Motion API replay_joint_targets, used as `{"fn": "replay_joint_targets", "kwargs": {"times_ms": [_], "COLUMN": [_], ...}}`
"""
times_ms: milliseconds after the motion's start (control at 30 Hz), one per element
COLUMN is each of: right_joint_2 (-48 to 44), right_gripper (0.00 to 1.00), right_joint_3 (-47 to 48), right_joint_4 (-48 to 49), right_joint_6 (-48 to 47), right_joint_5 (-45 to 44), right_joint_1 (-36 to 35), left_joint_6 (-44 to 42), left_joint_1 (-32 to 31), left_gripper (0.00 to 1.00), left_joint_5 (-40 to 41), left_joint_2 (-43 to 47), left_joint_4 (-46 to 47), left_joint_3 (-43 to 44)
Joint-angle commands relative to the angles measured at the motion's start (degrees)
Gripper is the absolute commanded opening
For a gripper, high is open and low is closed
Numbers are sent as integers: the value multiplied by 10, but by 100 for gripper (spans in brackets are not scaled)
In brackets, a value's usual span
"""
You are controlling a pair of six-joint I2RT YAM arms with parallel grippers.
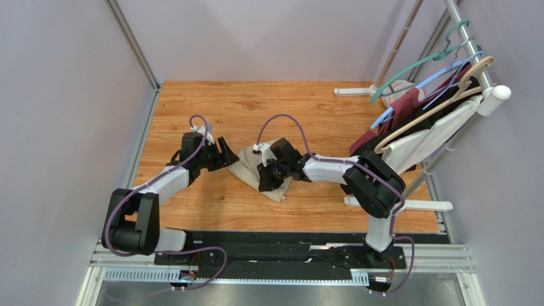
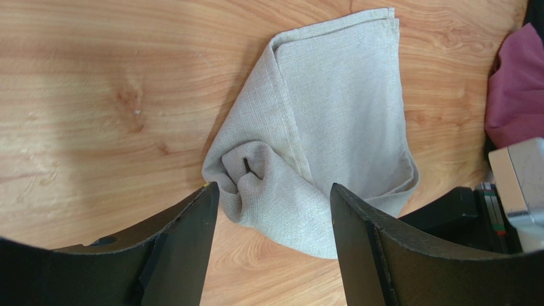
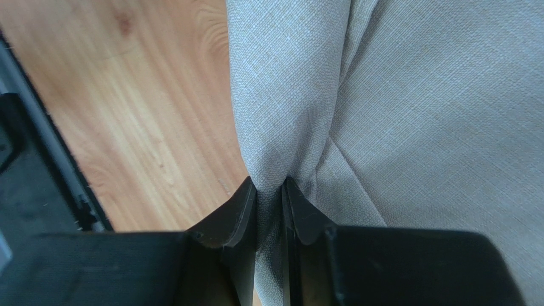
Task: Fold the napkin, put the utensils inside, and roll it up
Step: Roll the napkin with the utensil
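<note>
Right tool (image 3: 269, 186) pinches napkin (image 3: 415, 95) fold (left tool (image 2: 273, 191) gaping).

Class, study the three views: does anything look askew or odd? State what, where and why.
The napkin lies skewed on the wooden table, its layers uneven and one end curled into a twist at the open left claw. The right claw pinches a raised ridge of it.

Bare table (image 1: 255, 108) wood runs free along the far side and the near left, room for a gripper. At the right, hanging garments (image 1: 415, 143) overhang the edge, and 2 white feet (image 1: 354, 92) of their rack lie on the wood, 1 far, 1 near. Mid-table the napkin (image 1: 248, 169) lies between the left gripper (image 1: 228, 156), jaws spread, and the right gripper (image 1: 267, 177), clamped on it.
</note>
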State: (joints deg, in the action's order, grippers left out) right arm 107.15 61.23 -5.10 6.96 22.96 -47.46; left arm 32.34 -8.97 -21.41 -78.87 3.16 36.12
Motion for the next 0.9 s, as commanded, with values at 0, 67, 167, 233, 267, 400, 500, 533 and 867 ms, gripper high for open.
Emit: {"fn": "replay_joint_targets", "kwargs": {"times_ms": [0, 67, 167, 233, 267, 400, 500, 533, 867], "right_joint_2": [46, 58, 75, 84, 95, 113, 122, 125, 149], "right_gripper": [12, 12, 12, 11, 11, 11, 11, 11, 10], "right_joint_3": [-15, -11, -4, -1, 2, 9, 12, 13, 30], "right_joint_4": [-16, -6, -1, 2, 2, 1, 1, 1, -19], "right_joint_6": [40, 47, 54, 61, 63, 67, 69, 69, 81], "right_joint_5": [132, 158, 181, 196, 204, 219, 223, 227, 256], "right_joint_1": [9, 17, 27, 37, 38, 46, 51, 52, 73], "left_joint_6": [-25, -28, -32, -32, -32, -37, -39, -39, -48], "left_joint_1": [0, 0, 0, 0, 0, 0, 0, 0, 0], "left_gripper": [73, 73, 74, 74, 73, 72, 71, 71, 68], "left_joint_5": [27, 24, 24, 24, 23, 14, 10, 10, 28], "left_joint_2": [34, 39, 50, 55, 55, 48, 34, 27, 1], "left_joint_4": [4, -5, 0, 11, 12, 20, 25, 27, 37], "left_joint_3": [-27, -32, -47, -57, -59, -58, -54, -54, -40]}}
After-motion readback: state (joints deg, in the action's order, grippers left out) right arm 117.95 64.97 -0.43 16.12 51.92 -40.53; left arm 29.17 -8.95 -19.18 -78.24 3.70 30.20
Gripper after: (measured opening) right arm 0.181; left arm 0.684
